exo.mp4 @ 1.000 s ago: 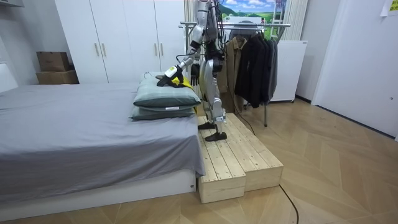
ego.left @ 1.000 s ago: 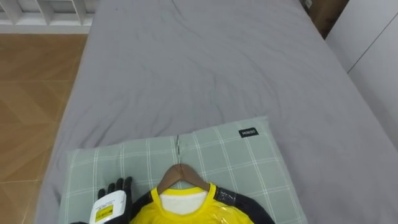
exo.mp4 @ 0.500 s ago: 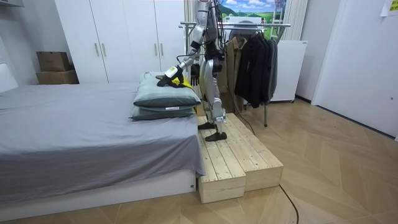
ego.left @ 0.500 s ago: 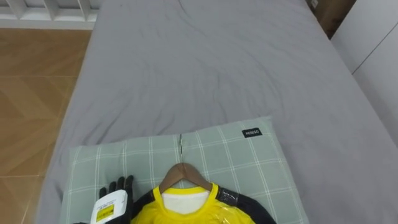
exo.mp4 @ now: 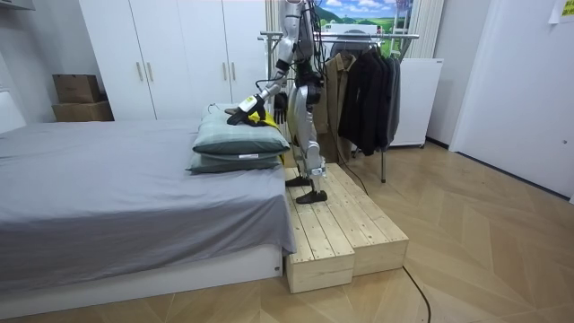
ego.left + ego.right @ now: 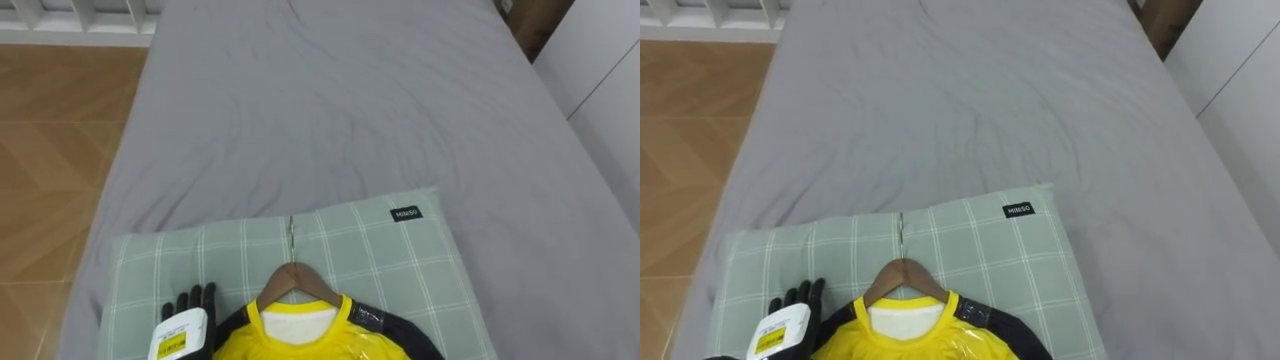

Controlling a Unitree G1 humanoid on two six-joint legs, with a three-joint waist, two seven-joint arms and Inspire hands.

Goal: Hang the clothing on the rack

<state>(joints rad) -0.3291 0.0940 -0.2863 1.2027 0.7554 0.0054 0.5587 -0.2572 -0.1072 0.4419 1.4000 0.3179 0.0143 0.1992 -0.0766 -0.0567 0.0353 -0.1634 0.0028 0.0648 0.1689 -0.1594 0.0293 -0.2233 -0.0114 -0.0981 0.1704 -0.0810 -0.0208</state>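
On the checked pillow (image 6: 400,265), the left robot hand (image 6: 188,304) lies released beside the yellow shirt (image 6: 300,348).

Eyes overlook pillow (image 6: 380,250); room camera (afar) shares it.

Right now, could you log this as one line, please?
yellow-and-black shirt on wooden hanger | lying on green checked pillow | left hand open, beside shirt

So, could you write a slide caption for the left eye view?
Left hand open on the checked pillow, beside a yellow shirt on a wooden hanger.
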